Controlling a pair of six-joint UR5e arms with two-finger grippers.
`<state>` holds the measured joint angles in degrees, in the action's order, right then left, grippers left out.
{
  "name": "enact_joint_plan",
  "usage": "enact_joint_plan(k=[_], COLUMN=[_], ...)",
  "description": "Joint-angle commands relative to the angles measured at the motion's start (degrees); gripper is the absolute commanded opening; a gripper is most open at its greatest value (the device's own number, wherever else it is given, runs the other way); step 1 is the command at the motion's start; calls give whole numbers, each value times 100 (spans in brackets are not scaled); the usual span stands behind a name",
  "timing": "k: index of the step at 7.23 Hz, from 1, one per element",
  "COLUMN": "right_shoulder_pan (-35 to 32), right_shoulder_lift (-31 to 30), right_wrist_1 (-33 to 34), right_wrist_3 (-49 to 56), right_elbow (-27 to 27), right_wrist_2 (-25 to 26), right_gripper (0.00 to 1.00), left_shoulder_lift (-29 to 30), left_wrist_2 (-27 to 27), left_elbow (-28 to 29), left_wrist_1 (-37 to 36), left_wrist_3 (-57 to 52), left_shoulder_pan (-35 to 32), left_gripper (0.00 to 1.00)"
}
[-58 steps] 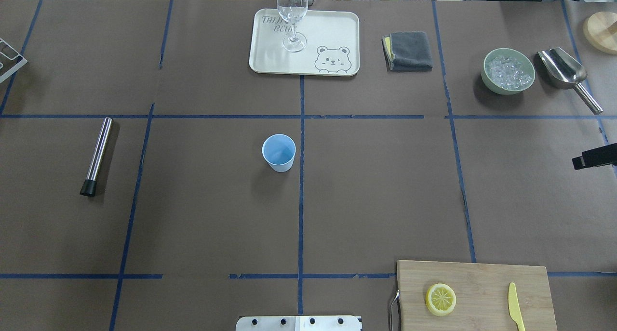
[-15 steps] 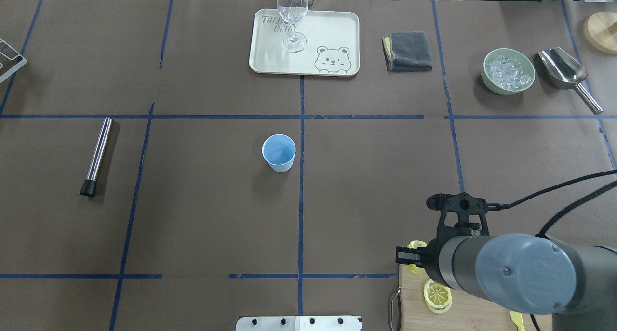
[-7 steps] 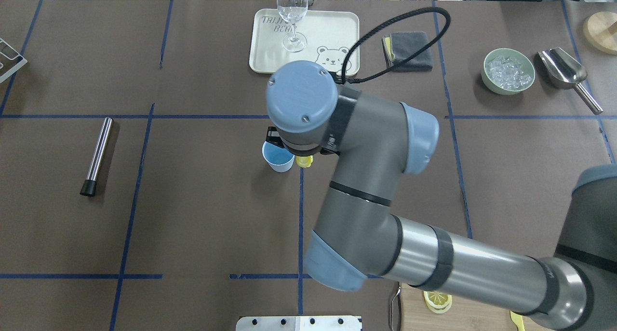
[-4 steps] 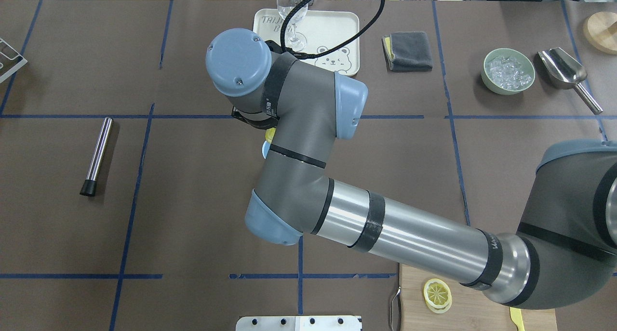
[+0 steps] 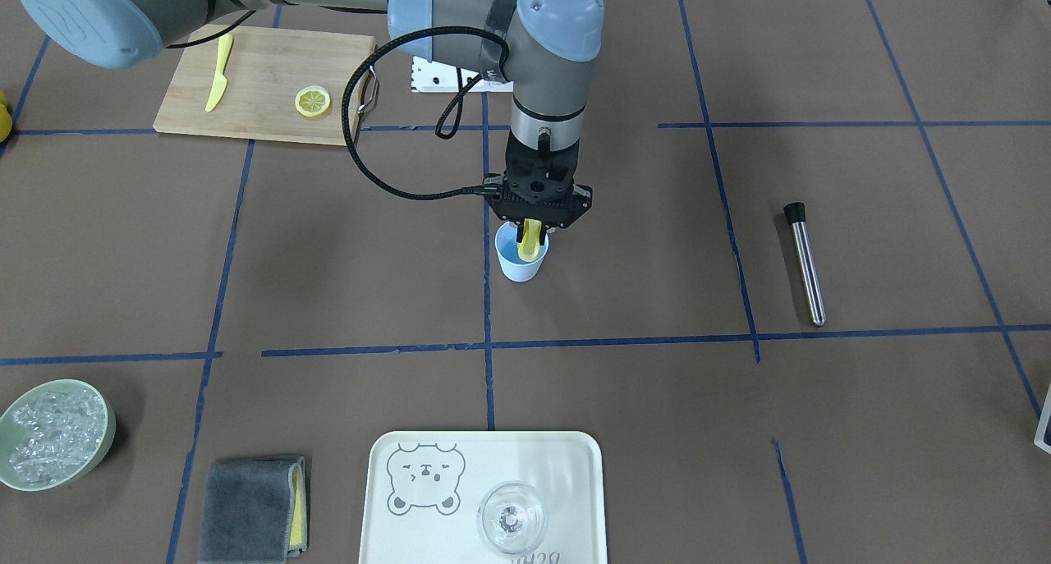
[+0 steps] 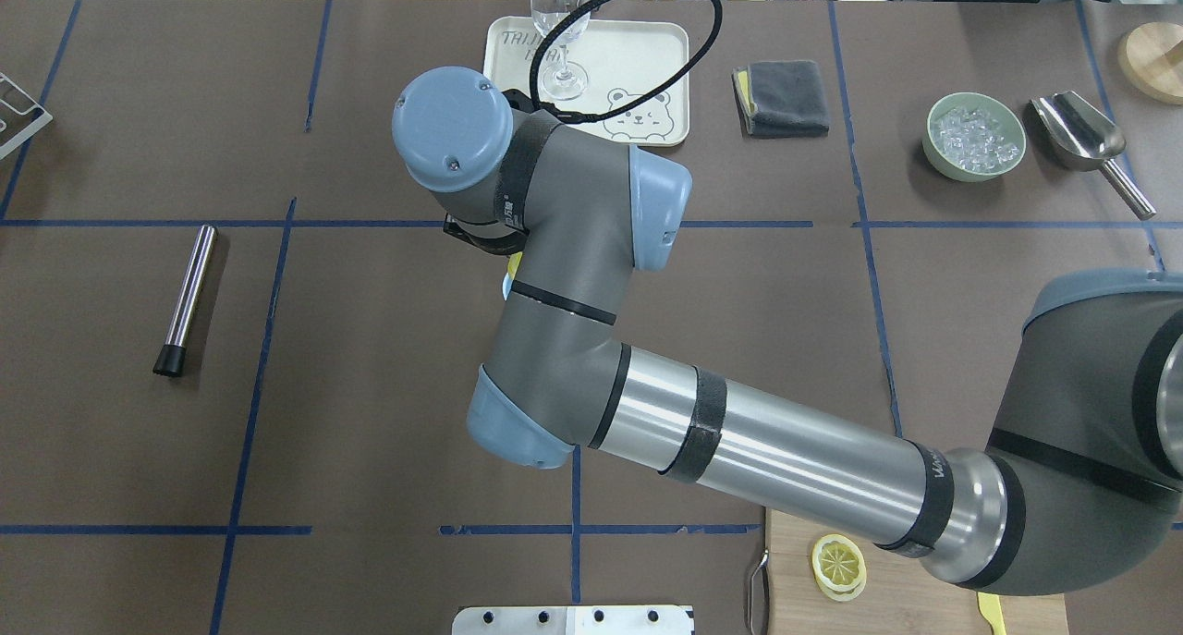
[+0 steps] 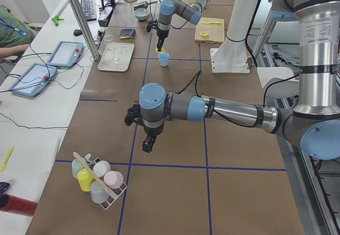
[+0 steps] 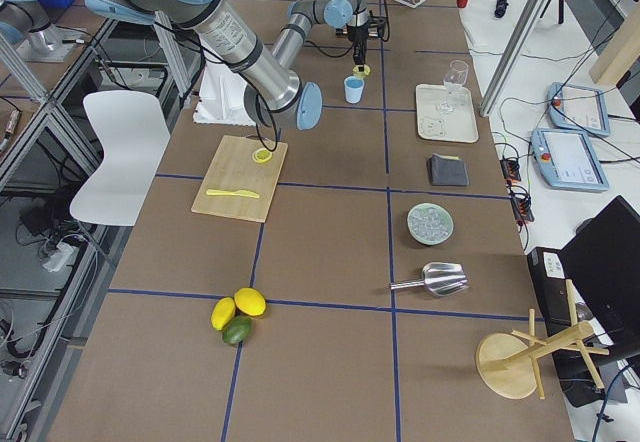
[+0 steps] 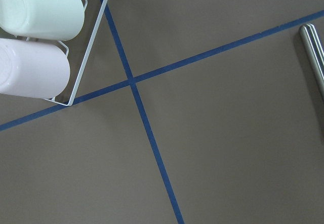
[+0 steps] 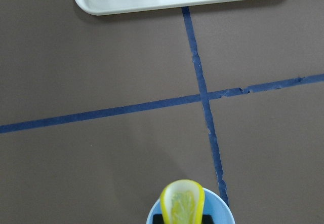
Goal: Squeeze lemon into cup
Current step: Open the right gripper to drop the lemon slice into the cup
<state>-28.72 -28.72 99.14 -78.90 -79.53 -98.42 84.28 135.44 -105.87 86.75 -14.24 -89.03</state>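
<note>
The pale blue cup (image 5: 520,267) stands at the table's middle. My right gripper (image 5: 532,232) points straight down over its mouth, shut on a lemon slice (image 5: 531,240) that is pinched into a fold and hangs just above the rim. The right wrist view shows the folded slice (image 10: 183,203) above the cup's rim (image 10: 223,210). In the overhead view my right arm hides all but a sliver of the cup (image 6: 506,286). My left gripper (image 7: 147,144) hovers over bare table near a cup rack; I cannot tell whether it is open or shut.
A second lemon slice (image 5: 313,101) and a yellow knife (image 5: 217,84) lie on the wooden board (image 5: 263,71). The tray (image 5: 575,465) holds a clear glass (image 5: 511,515). Also present: a steel muddler (image 5: 805,264), an ice bowl (image 5: 53,433), a grey cloth (image 5: 254,498) and the cup rack (image 7: 98,179).
My right arm took one lemon slice off the board and carried it to the cup. Over the last second the gripper moved from beside the cup to over its mouth.
</note>
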Motion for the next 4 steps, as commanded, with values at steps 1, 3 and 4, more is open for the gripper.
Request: enact_joint_plan(k=[1,3,4], right_shoulder_pan=[33,94,95], right_shoulder_lift=[-46,-115,-125], right_wrist_1=[0,-17,-17], right_wrist_3=[6,32,33], right_elbow=[-18,-45,-54], right_wrist_2=[-19,-11,-19], right_gripper=[24,100,100], left_shoulder_lift=[1,1,1], left_wrist_2=[18,18,26], left_elbow=[5,5,14], left_wrist_1=[0,0,0], left_wrist_3=[0,0,0], left_shoulder_pan=[0,0,0], left_gripper=[100,100,100])
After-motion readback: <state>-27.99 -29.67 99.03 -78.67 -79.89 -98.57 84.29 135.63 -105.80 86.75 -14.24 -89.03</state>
